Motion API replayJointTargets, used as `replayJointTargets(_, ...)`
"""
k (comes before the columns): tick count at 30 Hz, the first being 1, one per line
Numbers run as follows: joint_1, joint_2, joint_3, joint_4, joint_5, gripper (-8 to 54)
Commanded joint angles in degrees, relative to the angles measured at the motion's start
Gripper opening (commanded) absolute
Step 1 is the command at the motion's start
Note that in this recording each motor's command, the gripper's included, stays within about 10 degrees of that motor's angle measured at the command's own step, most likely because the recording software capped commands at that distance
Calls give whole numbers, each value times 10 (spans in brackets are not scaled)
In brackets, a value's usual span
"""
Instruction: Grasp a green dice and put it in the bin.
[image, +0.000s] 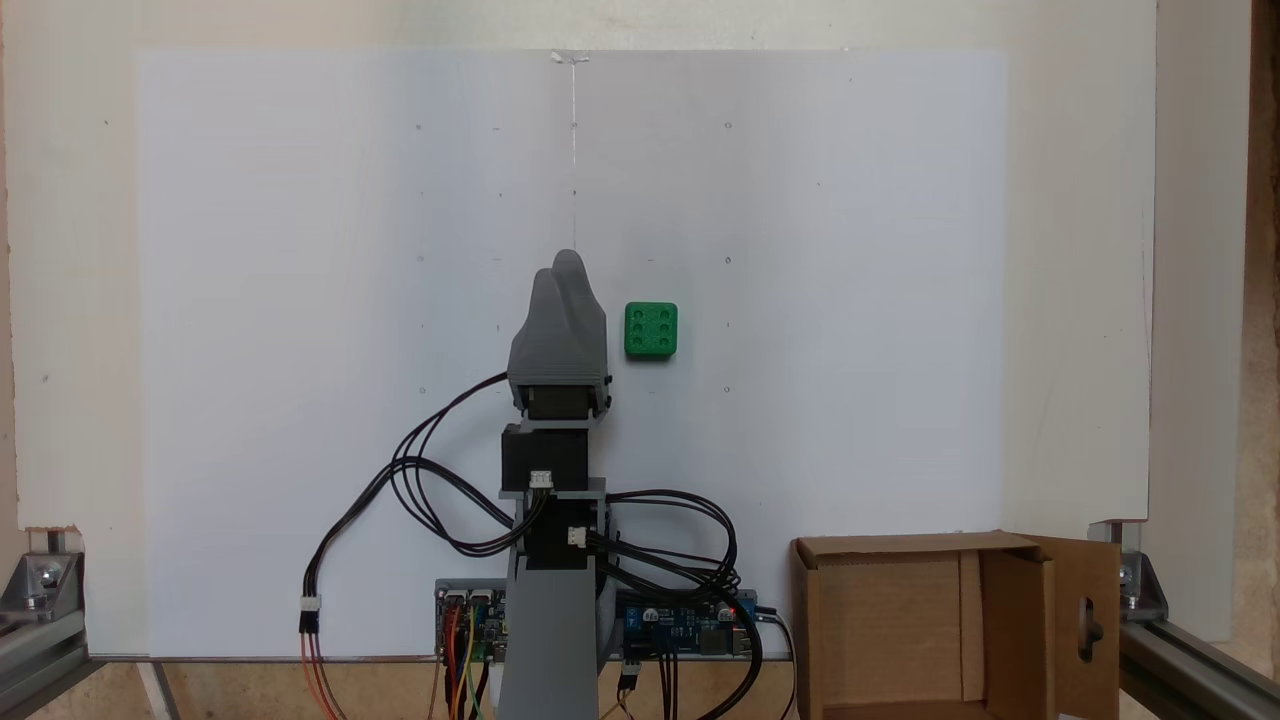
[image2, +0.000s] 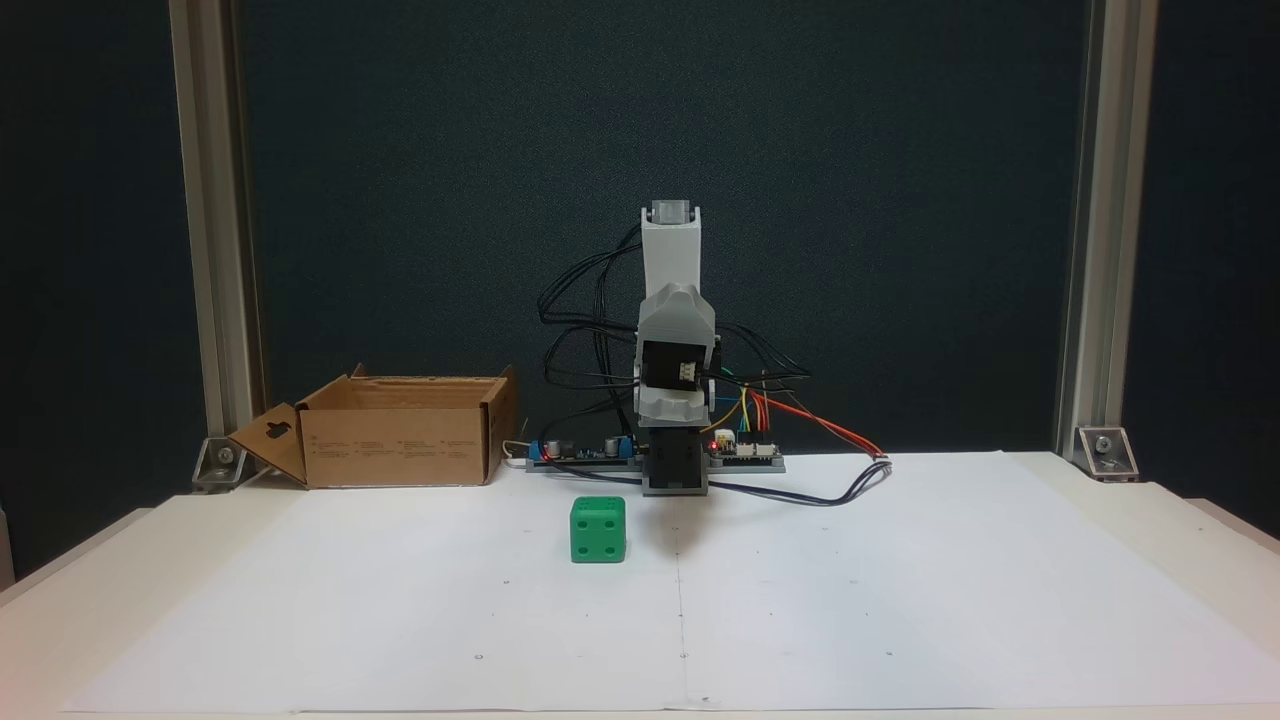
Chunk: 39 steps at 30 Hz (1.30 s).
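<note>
Held in the air, the gripper (image: 568, 262), seemingly pressed together, hangs higher than and to one side of the green dice (image: 651, 331).

Green dice (image: 651, 331) on the paper sheet (image: 300, 300) covering the tabletop (image2: 1150, 500), just right of the gripper (image: 569, 262) seen from above — apart, not touching. Bin (image: 900, 620) at the sheet's lower right corner there, beside the arm's base with its circuit boards (image: 690, 622); from the front, bin (image2: 400, 440) left, behind the dice (image2: 598, 530).
</note>
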Motion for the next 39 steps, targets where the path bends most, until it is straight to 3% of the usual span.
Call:
replayJointTargets(1, 0, 61, 27, 1, 15, 442)
replayJointTargets(11, 4, 62, 5, 0, 11, 439)
replayJointTargets(27, 27, 65, -269, 570, 16, 432)
replayJointTargets(39, 52, 63, -503, 1029, 90, 433)
